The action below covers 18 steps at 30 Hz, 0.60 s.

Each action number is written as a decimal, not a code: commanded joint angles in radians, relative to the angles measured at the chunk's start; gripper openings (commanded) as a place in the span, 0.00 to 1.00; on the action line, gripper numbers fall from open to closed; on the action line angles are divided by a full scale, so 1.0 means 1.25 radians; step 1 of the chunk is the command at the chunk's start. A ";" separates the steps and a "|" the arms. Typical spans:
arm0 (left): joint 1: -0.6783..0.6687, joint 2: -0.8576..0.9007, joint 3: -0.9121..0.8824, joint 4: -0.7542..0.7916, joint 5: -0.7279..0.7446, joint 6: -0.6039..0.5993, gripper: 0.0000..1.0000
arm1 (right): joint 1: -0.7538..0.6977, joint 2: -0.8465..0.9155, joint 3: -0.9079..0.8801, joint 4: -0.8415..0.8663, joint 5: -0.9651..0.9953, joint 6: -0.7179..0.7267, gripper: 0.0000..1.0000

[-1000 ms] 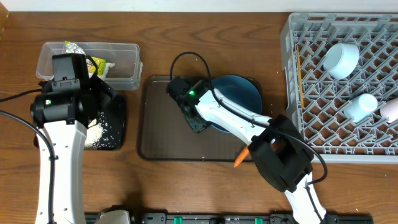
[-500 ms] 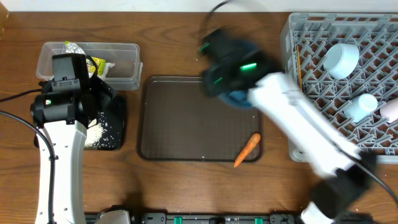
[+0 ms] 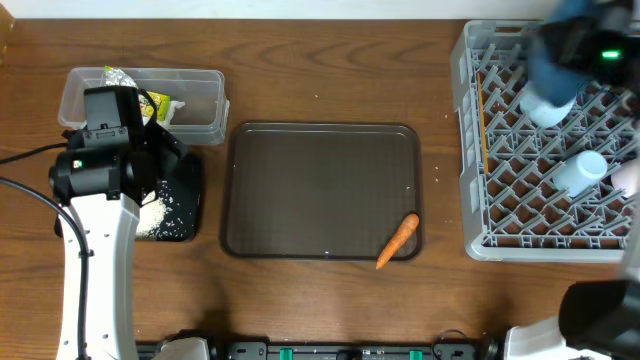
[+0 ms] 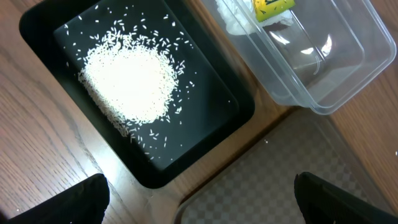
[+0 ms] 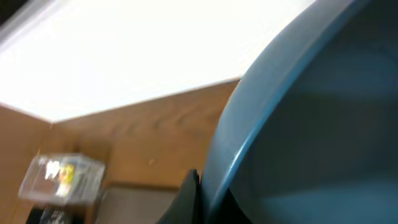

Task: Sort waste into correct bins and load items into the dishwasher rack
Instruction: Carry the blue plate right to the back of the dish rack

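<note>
The dark-blue plate point(image 5: 298, 124) is held by its rim in the right pincer point(image 3: 588, 42). In the right wrist view one dark finger point(image 5: 188, 194) is pressed against the edge; the other finger is hidden. From overhead, plate and pincer are smeared by motion blur over the far part of the dishwasher rack point(image 3: 469, 150), so the plate's tilt cannot be told. The blur overlaps a pale cup point(image 3: 548, 102), and a smaller cup point(image 3: 580, 172) lies nearer the rack's middle.

The coming move is judged to be a lowering. The rack's lattice lies straight beneath the plate, and only the right arm is anywhere near it. A free stretch of grid clear of both cups would have to be found.

Further out, the carrot point(image 3: 398, 241) lies at the near right corner of the brown serving tray point(image 3: 300, 180), its long axis set diagonally. At the far left of the tabletop point(image 3: 330, 60), the left pincer point(image 4: 211, 200) hangs spread and empty over the black tray point(image 4: 239, 115). That tray holds the rice point(image 4: 130, 81), and the clear tub point(image 4: 329, 87) with a wrapper point(image 4: 272, 6) stands just beside it.
</note>
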 commanded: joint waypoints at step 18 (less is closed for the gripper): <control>0.000 0.002 0.007 -0.003 -0.004 0.005 0.98 | -0.232 0.152 -0.211 0.679 -0.278 0.184 0.01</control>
